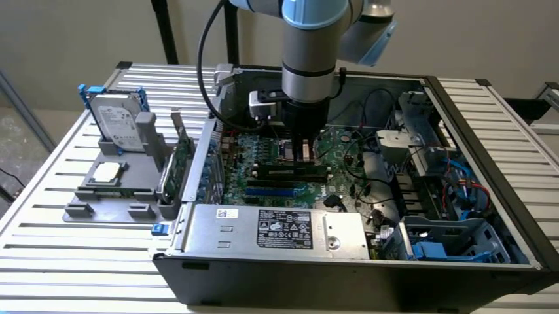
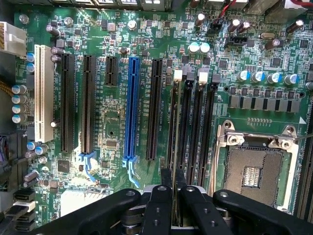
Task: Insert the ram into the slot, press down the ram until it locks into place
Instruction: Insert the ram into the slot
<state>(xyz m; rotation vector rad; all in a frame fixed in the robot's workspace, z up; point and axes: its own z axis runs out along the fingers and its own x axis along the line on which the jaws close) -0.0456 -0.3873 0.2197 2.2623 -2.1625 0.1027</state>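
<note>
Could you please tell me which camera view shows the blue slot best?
The wrist view: the blue slot lies unobstructed along its whole length. The exterior view shows it as a thin blue strip, seen at a slant.

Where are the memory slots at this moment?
On the motherboard, the memory slots lie between the blue slot and the CPU socket. In the exterior view they sit mid-case, right under the gripper.

ram: thin, on edge, aligned over slot | slot: long, black, white end clip
</note>
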